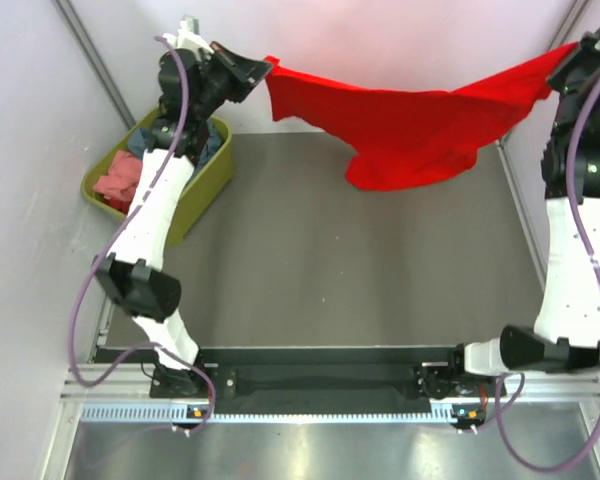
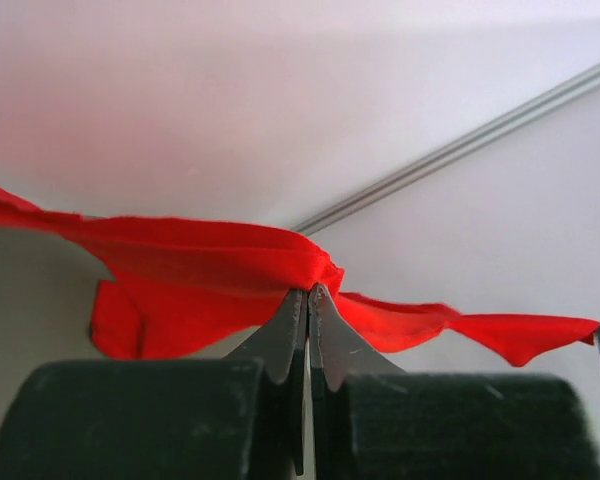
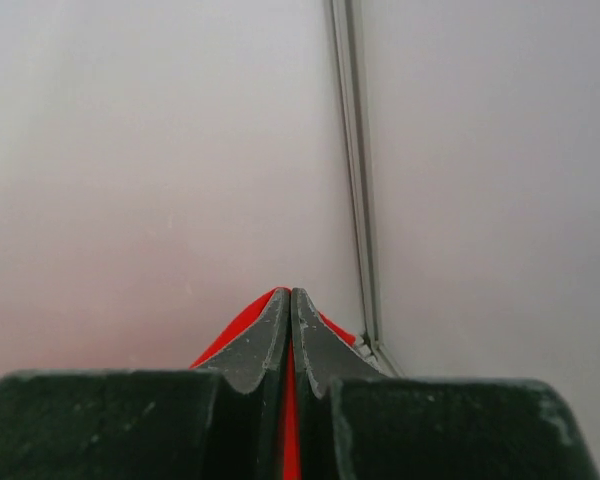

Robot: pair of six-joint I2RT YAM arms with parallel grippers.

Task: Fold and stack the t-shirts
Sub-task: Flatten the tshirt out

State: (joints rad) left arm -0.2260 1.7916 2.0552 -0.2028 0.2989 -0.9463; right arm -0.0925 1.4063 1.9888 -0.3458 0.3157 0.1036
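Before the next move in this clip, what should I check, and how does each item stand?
1. Left gripper shut on red t-shirt: ok.
2. Right gripper shut on its other end: ok.
3. T-shirt stretched flat between them: not ok, it sags and bunches in the middle.
4. Lowest fold off the table: cannot tell.
5. Olive-green tub apart from the hanging t-shirt: ok.

Red t-shirt (image 1: 420, 130): thin soft cloth, matt, creased. Tub (image 1: 202, 190): olive plastic, smooth, slight sheen noted. Tabletop (image 1: 330, 270): dark, matt. Right gripper (image 3: 291, 298) fingers (image 3: 252, 345): matt black, scuff-speckled. Metal plate (image 1: 330, 455) at tabletop's near edge: brushed, reflective.
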